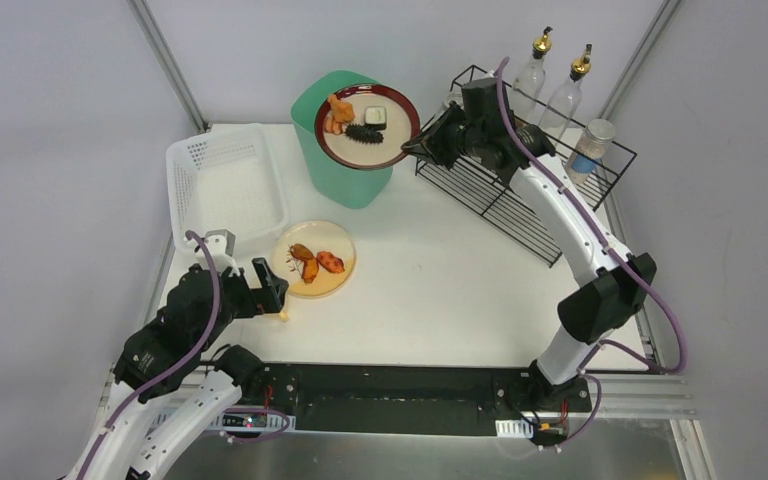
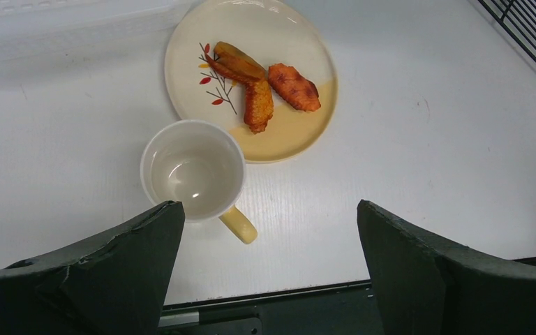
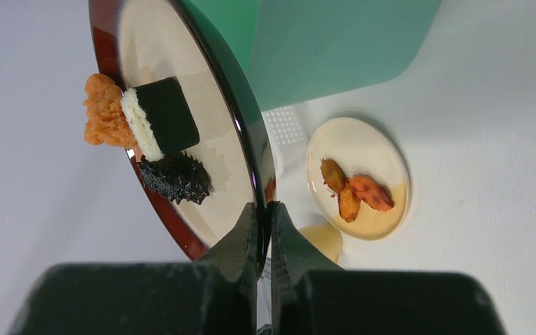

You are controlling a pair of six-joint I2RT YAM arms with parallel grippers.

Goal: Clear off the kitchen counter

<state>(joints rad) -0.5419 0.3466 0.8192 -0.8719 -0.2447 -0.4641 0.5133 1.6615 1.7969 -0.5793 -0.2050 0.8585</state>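
My right gripper (image 1: 417,147) (image 3: 264,211) is shut on the rim of a red-rimmed plate (image 1: 368,125) (image 3: 234,125), held tilted over a green bin (image 1: 345,165) (image 3: 335,42). A sushi roll (image 3: 160,115), an orange piece and a dark piece still cling to the plate. On the white kitchen counter (image 1: 440,280) (image 2: 426,139) lies a cream plate (image 1: 314,258) (image 2: 251,77) (image 3: 358,178) with fried chicken pieces. A white mug (image 2: 194,169) with a yellow handle stands right in front of it. My left gripper (image 1: 272,290) (image 2: 269,213) hovers open above the near counter, beside the mug, holding nothing.
A white perforated basket (image 1: 225,185) sits at the back left, next to the bin. A black wire rack (image 1: 520,195) at the back right holds two oil bottles (image 1: 532,70) and a jar (image 1: 590,145). The counter's near edge meets a black rail (image 2: 265,307).
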